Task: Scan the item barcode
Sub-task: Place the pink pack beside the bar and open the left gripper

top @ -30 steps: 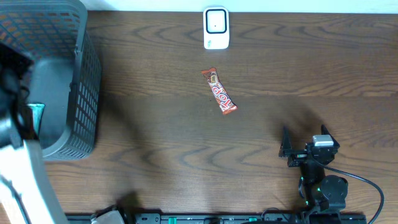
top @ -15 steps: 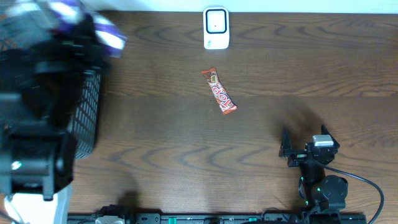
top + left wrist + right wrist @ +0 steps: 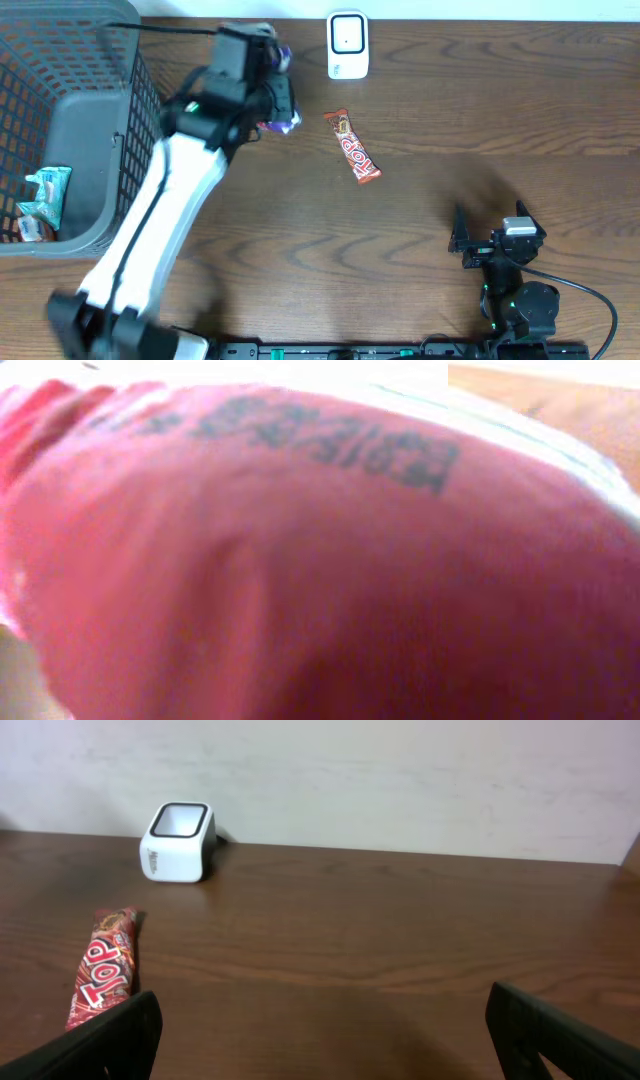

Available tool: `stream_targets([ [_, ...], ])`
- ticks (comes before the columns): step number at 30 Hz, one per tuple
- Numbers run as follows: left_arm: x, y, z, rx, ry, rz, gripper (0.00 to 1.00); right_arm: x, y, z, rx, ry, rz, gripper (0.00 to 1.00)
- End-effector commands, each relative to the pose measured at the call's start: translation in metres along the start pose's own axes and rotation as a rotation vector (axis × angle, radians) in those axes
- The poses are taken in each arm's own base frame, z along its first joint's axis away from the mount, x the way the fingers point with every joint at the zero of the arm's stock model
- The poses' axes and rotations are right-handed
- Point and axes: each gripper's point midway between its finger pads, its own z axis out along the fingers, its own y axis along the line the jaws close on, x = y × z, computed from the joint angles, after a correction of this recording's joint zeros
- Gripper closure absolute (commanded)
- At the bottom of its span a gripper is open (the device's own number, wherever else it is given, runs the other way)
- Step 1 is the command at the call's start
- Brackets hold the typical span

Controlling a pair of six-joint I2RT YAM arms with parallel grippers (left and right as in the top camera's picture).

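Observation:
My left gripper (image 3: 268, 98) is shut on a small packet (image 3: 287, 122) that looks purple and white from overhead, held above the table just left of the white barcode scanner (image 3: 347, 45). In the left wrist view the packet (image 3: 300, 560) fills the frame as a blurred pink-red surface with dark print along its top, hiding the fingers. The scanner (image 3: 180, 842) stands at the table's far edge with its window facing up. My right gripper (image 3: 488, 240) rests open near the front right, with nothing between its fingers (image 3: 105, 1045).
A red "Top" candy bar (image 3: 353, 147) lies on the table below the scanner, also seen at the left of the right wrist view (image 3: 103, 967). A grey mesh basket (image 3: 135, 110) stands at the left with a teal packet and a small brown-and-white one inside.
The left arm has swung up out of the basket and to the right, carrying the packet to a spot beside the scanner. The right arm has not moved.

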Motion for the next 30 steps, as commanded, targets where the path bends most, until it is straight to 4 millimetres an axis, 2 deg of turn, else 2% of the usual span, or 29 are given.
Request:
stream_targets([
  [1, 0.028, 0.010, 0.043, -0.065, 0.134, -0.028, 0.93, 0.001, 0.001, 0.000, -0.003, 0.001, -0.004, 0.01],
  [5, 0.065, 0.007, 0.078, -0.073, 0.278, -0.014, 0.93, 0.001, 0.001, 0.000, -0.003, 0.001, -0.004, 0.01],
  [7, 0.078, -0.001, 0.087, -0.044, 0.326, -0.009, 0.88, 0.001, 0.001, 0.000, -0.003, 0.001, -0.004, 0.01],
  [8, 0.084, -0.006, 0.089, -0.026, 0.345, -0.006, 0.83, 0.001, 0.001, 0.000, -0.003, 0.000, -0.004, 0.01],
  [9, 0.086, -0.010, 0.090, -0.016, 0.352, -0.003, 0.71, 0.001, 0.001, 0.000, -0.003, 0.001, -0.004, 0.01],
  [10, 0.087, -0.012, 0.090, -0.010, 0.356, 0.002, 0.52, 0.001, 0.001, 0.000, -0.003, 0.001, -0.004, 0.01],
  [11, 0.087, -0.014, 0.089, -0.007, 0.354, 0.006, 0.45, 0.001, 0.001, 0.000, -0.003, 0.001, -0.004, 0.01],
  [14, 0.080, -0.017, 0.082, 0.003, 0.328, 0.007, 0.43, 0.001, 0.001, 0.000, -0.003, 0.001, -0.004, 0.01],
  [15, 0.070, -0.015, 0.071, 0.008, 0.293, -0.001, 0.32, 0.001, 0.001, 0.000, -0.003, 0.001, -0.004, 0.01],
  [18, 0.046, -0.010, 0.046, 0.023, 0.213, -0.021, 0.30, 0.001, 0.001, 0.000, -0.003, 0.000, -0.004, 0.01],
  [21, 0.018, -0.003, 0.007, 0.043, 0.100, -0.047, 0.22, 0.001, 0.001, 0.000, -0.003, 0.000, -0.004, 0.01],
  [25, -0.017, 0.011, -0.061, 0.064, -0.082, -0.082, 0.13, 0.001, 0.001, 0.000, -0.003, 0.000, -0.004, 0.01],
  [26, -0.024, 0.016, -0.077, 0.065, -0.123, -0.092, 0.00, 0.001, 0.001, 0.000, -0.003, 0.001, -0.004, 0.01],
  [30, -0.050, 0.049, -0.148, 0.003, -0.336, -0.146, 0.02, 0.001, 0.001, 0.000, -0.003, 0.001, -0.004, 0.01],
])
